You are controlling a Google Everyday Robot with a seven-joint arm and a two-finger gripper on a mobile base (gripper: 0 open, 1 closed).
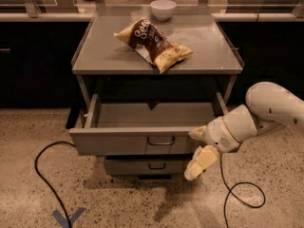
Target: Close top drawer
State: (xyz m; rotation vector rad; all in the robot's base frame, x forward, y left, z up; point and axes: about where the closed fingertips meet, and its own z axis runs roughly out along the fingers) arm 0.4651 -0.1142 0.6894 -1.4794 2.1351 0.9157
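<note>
One view for you: raised, frontal, tilted down over the tabletop [104,51], mid-range; end effector [196,149] at lower right.

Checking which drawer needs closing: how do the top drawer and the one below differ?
The top drawer is pulled far out, inside showing; the lower drawer sits well back beneath it. The top drawer's front is taller than the lower drawer's. The gripper is by the top drawer's right front corner, off to the lower drawer's right. Both are grey with a dark centre pull.
</note>
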